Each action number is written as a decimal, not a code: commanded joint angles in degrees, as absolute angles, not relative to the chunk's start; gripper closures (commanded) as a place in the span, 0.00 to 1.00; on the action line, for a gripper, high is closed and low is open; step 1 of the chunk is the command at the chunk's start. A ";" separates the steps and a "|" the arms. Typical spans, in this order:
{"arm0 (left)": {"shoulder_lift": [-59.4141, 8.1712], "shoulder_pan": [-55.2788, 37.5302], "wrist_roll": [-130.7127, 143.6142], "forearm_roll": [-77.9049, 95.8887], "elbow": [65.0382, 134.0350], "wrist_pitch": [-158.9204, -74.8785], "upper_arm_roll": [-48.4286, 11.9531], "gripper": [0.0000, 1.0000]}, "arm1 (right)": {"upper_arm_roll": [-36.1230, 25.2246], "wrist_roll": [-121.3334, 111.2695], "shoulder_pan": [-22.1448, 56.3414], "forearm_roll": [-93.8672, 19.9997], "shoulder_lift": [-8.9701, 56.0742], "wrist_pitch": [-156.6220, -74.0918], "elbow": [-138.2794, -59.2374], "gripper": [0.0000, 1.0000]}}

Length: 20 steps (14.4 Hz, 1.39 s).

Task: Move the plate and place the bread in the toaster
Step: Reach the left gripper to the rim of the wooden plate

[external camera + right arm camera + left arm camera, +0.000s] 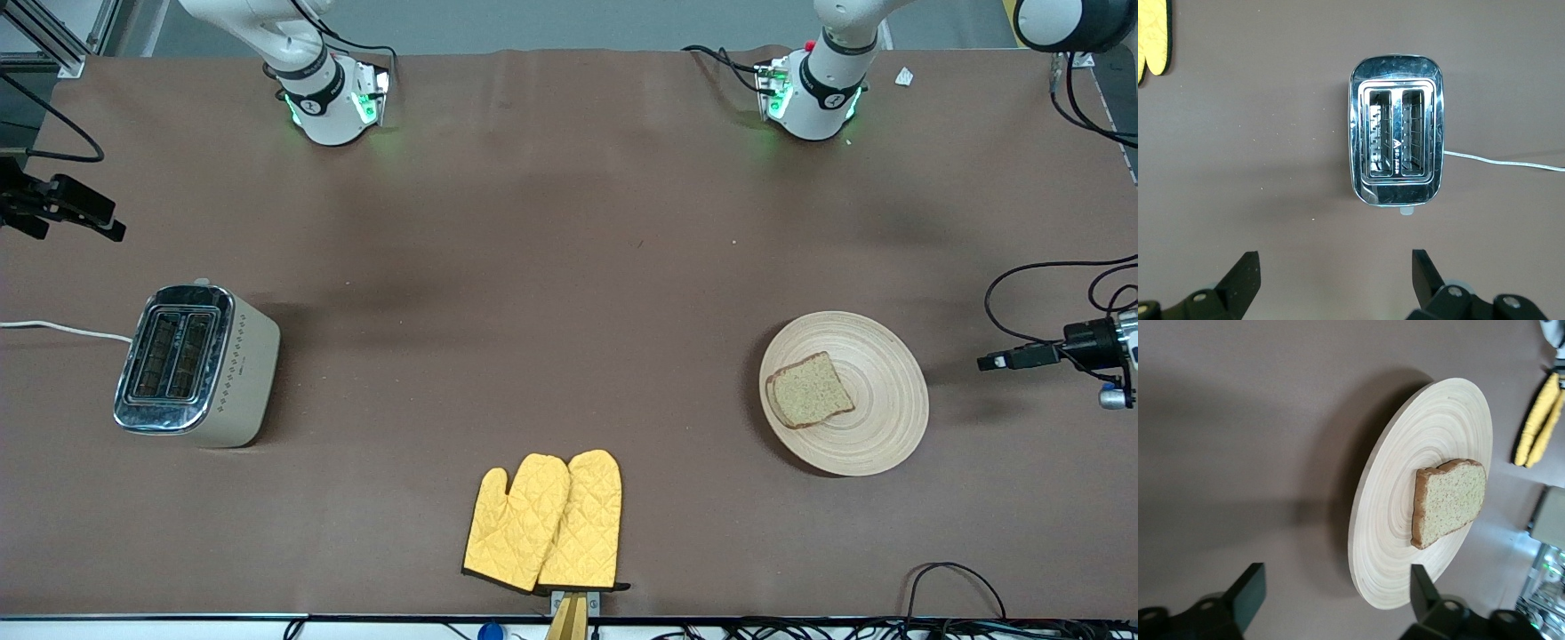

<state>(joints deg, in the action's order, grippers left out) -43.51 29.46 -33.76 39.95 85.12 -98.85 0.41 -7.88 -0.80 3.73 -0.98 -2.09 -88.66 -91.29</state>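
**Bread waits on plate, toaster apart**

The bread (810, 389) lies on the plate (876, 444), well apart from the toaster (196, 364) along the bench. Soft, crumbly; pinch its crust edges lightly. Left gripper (1331, 603) and right gripper (1335, 283) hover, jaws wide.

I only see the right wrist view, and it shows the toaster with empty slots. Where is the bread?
Observer: The bread lies flat on the plate, toward the left arm's end of the table.
Operator: Is anybody holding it?
Observer: No. The left end effector is open in the air and holds nothing.
Operator: What is the yellow thing at the edge of my picture?
Observer: A pair of oven mitts, lying nearer to the front camera than the toaster.
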 commanded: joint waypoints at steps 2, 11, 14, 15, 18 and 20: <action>-48.59 30.50 -43.48 44.38 83.41 -98.61 0.09 0.22 | -7.82 -0.26 3.69 -1.49 -2.28 -88.59 -91.41 0.00; -52.12 29.79 -49.13 45.53 83.50 -97.91 -0.96 0.45 | -7.82 -0.26 3.69 -1.49 -2.20 -88.68 -91.41 0.00; -52.29 29.88 -49.04 45.70 83.41 -97.91 -2.02 0.47 | -7.82 -0.18 3.69 -1.49 -2.20 -88.33 -91.41 0.00; -52.29 29.88 -48.96 45.79 83.32 -97.82 -2.11 0.47 | -7.82 -0.18 3.69 -1.49 -2.20 -88.16 -91.41 0.00; -52.12 29.88 -48.96 46.58 83.15 -97.82 -2.20 0.47 | -7.73 -0.18 3.69 -1.49 -2.55 -86.32 -91.32 0.00; -52.03 30.14 -48.87 46.58 82.97 -97.82 -2.72 0.47 | -7.65 -0.09 3.87 -1.84 -2.72 -83.25 -91.32 0.00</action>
